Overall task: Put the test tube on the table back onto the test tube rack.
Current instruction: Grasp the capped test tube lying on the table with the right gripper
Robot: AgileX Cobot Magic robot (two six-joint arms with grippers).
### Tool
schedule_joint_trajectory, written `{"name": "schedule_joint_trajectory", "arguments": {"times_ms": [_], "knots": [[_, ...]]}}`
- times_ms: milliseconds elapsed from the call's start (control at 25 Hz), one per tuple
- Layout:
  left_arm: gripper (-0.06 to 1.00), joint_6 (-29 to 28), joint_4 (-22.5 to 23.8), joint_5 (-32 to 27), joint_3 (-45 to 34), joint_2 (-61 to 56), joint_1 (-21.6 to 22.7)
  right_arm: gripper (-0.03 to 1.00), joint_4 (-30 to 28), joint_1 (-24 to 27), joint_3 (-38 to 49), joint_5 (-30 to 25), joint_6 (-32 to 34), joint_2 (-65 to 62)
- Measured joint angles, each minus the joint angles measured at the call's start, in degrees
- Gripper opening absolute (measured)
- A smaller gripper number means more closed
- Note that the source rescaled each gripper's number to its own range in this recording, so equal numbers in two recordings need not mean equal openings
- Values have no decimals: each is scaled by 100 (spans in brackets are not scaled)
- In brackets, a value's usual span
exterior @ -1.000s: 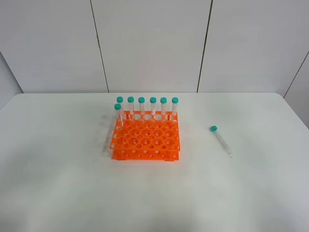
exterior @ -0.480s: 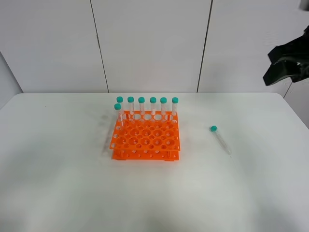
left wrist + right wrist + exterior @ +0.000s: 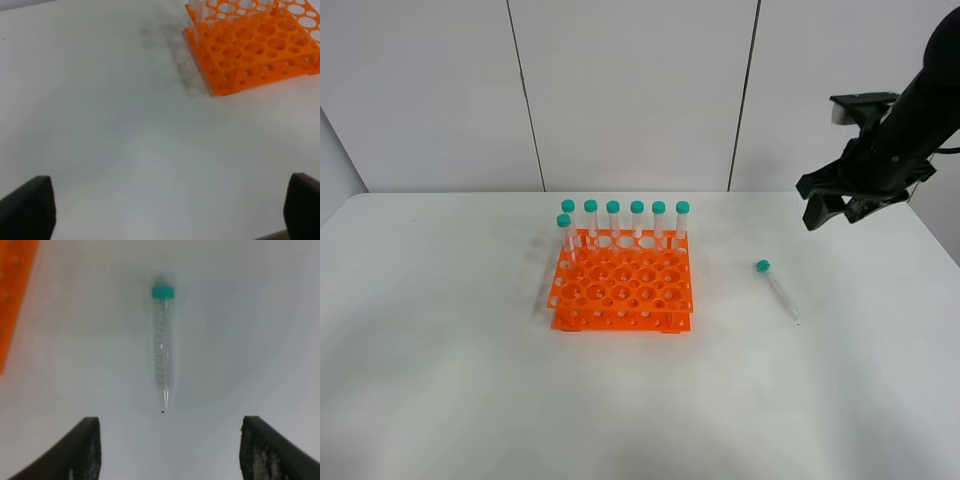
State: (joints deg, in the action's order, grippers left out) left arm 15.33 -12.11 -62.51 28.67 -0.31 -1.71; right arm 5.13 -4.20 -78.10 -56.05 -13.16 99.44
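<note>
The loose test tube (image 3: 777, 290) lies flat on the white table (image 3: 440, 380), right of the rack, its teal cap toward the back. In the right wrist view the test tube (image 3: 163, 357) lies straight ahead between the open fingers. My right gripper (image 3: 830, 210) hangs open and empty in the air above and behind the tube; its own camera shows it (image 3: 170, 450) too. The orange test tube rack (image 3: 622, 288) stands mid-table with several teal-capped tubes (image 3: 637, 220) along its back row. My left gripper (image 3: 165, 215) is open, empty, high over the table.
The rack's corner (image 3: 250, 50) lies ahead of the left gripper, and its orange edge (image 3: 12, 290) shows at the side of the right wrist view. White wall panels stand behind the table. The table's right edge (image 3: 935, 240) is near the right arm.
The right arm has come into view from the upper right and moved down and left toward the loose tube. The tube and rack have not moved.
</note>
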Motion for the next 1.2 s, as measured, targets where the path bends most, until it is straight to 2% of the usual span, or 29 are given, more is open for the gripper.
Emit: {"name": "schedule_joint_trajectory", "arguments": {"times_ms": [680,1200], "knots": [[100,0,0,0,0,0,0,94,-6,-101,-11,494,-71,1577],[100,0,0,5,0,0,0,94,-156,-101,-267,410,186,2026]]}}
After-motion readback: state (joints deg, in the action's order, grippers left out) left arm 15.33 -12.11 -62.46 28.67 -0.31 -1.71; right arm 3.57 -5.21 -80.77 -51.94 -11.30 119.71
